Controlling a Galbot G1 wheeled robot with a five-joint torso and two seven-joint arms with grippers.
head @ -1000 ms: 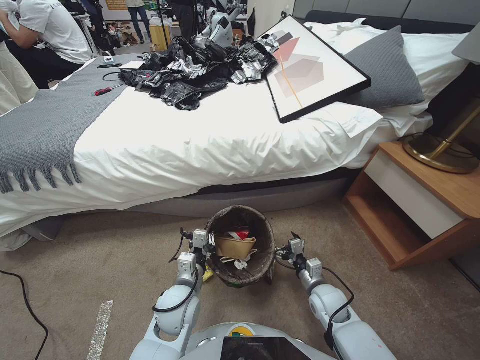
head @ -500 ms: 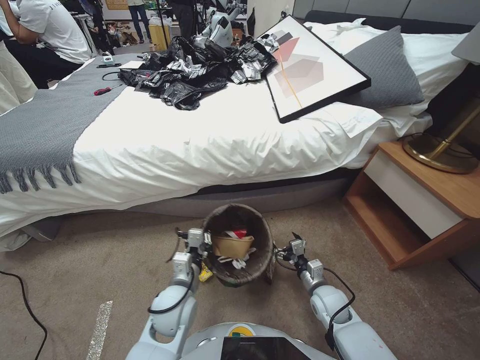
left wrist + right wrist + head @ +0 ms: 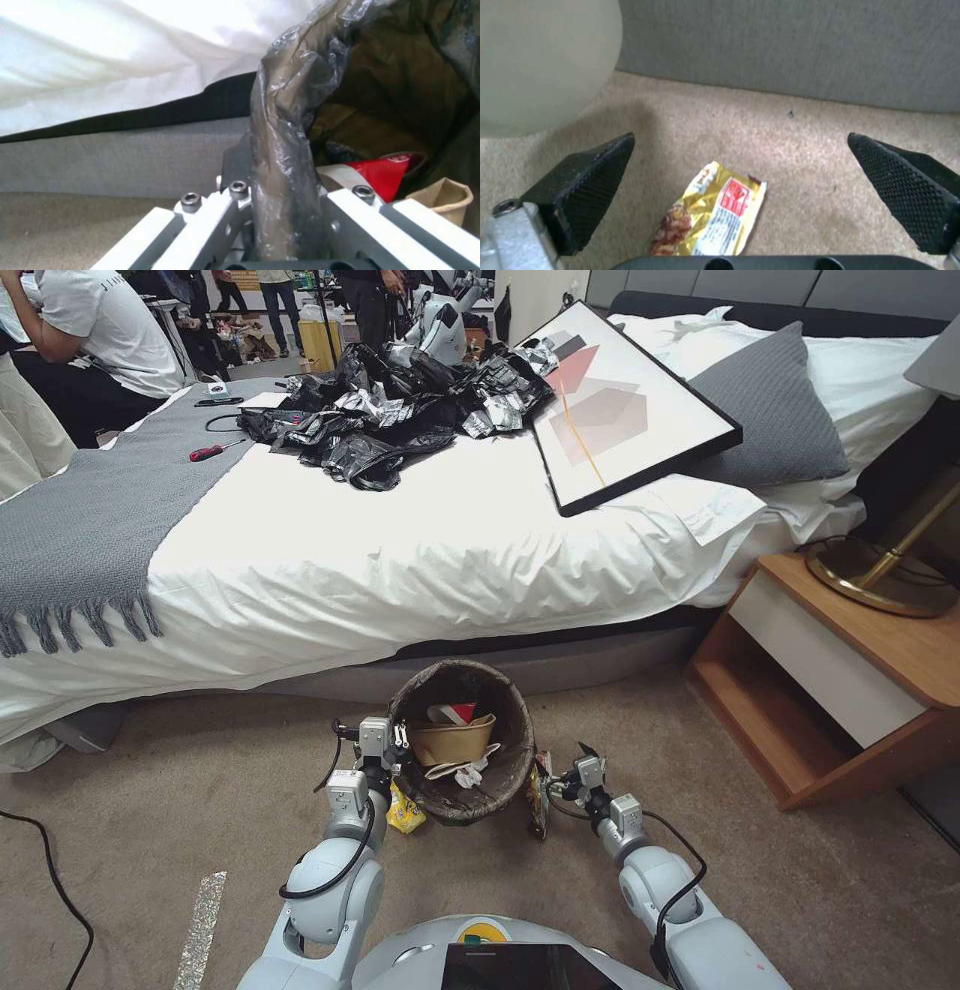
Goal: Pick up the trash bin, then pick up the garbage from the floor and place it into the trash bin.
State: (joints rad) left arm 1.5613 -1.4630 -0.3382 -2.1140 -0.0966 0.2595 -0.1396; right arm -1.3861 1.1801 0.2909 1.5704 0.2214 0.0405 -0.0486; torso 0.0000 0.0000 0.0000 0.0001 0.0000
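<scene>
In the head view the trash bin (image 3: pixel 510 770), a round bucket lined with a dark bag, is held just in front of the bed. Inside it lie a brown paper bag (image 3: pixel 450 740) and a red-and-white cup (image 3: pixel 452 712). My left gripper (image 3: pixel 388 740) is shut on the bin's left rim; the left wrist view shows the bag-covered rim (image 3: pixel 280 168) pinched between the fingers. My right gripper (image 3: pixel 562 782) is open, low at the bin's right side, over a gold snack wrapper (image 3: pixel 710 213) on the carpet. Another yellow wrapper (image 3: pixel 404 814) lies below the left gripper.
The bed (image 3: pixel 400 560) and its grey base (image 3: pixel 600 655) stand close ahead. A wooden nightstand (image 3: pixel 850 680) is at the right, with a brass lamp base (image 3: pixel 880 580) on it. A black cable (image 3: pixel 55 880) and a silver strip (image 3: pixel 200 930) lie on the carpet at left.
My left gripper has carried the bin to the left and a little towards the bed. That uncovered the wrapper beside the right gripper, which has shifted slightly left.
</scene>
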